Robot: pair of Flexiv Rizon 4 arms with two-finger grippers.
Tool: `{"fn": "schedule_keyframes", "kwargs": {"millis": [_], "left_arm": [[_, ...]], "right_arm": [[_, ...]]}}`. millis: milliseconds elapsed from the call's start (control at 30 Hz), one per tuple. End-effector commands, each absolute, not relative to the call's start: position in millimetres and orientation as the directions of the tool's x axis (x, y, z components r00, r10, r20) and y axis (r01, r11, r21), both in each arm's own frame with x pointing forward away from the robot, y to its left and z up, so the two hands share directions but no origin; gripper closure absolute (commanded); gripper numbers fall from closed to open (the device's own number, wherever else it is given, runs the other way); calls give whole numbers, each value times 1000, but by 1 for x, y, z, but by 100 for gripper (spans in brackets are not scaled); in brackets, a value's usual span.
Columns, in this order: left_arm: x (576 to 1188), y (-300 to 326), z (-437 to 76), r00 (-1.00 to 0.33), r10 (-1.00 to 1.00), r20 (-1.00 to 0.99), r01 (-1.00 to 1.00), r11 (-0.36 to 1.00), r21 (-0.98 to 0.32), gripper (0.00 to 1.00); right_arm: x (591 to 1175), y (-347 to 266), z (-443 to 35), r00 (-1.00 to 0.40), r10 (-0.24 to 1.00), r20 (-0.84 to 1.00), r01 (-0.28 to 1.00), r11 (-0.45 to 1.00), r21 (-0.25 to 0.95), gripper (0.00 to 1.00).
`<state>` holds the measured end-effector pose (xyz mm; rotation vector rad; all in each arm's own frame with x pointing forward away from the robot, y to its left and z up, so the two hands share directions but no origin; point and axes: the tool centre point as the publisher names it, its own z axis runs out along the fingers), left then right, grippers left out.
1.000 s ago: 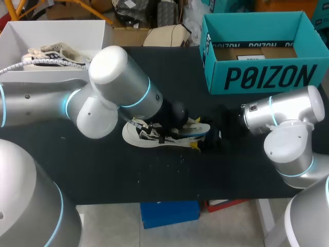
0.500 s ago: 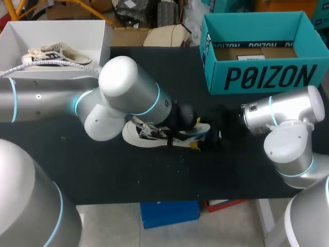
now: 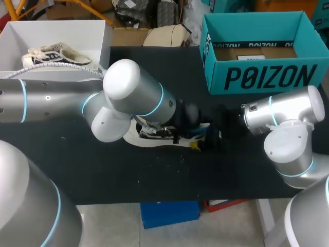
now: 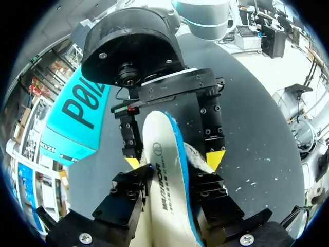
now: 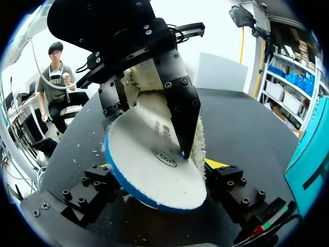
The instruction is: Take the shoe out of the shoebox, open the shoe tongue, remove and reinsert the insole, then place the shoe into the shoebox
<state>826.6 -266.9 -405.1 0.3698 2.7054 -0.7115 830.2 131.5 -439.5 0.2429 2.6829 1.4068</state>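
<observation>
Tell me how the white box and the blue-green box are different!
The white box is plain, while the teal box has big dark letters on its side. The white box has a shoe lying in it; the teal box shows only brown cardboard inside. The white box sits at the far left, the teal box at the far right. Both are open on top, with no lid on.

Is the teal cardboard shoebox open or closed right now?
Open. The teal cardboard shoebox has no lid on, and its brown inside shows from above; the white shoe lies outside it.
</observation>
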Motion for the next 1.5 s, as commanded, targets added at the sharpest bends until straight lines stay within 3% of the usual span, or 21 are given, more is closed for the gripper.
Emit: {"fn": "schedule_keyframes", "kwargs": {"millis": [33,67,133,700,1067,1333,1500], "left_arm": [[825,-271,-405,-911,166,-377,333,836,-436,65],[824,-272,-404,-910,169,-378,337,834,-437,70],[822,-272,-401,-908,170,-382,339,833,-436,100],[761,-249,-333,-912,277,-303,411,620,-669,100],[745,-268,-243,-983,170,-71,130,370,-920,100],[751,-275,-160,-988,155,3,41,282,-958,100],[741,-280,-106,-978,204,-43,99,273,-957,100]], "right_arm": [[831,132,-442,-982,189,-16,95,561,822,100],[831,132,-442,-982,189,-16,95,561,822,100],[831,132,-442,-982,189,-16,95,561,822,100],[831,132,-442,-982,189,-16,95,561,822,100],[831,132,-442,-982,189,-16,95,561,822,100],[831,132,-442,-982,189,-16,95,561,822,100],[831,132,-442,-982,189,-16,95,561,822,100]]}}
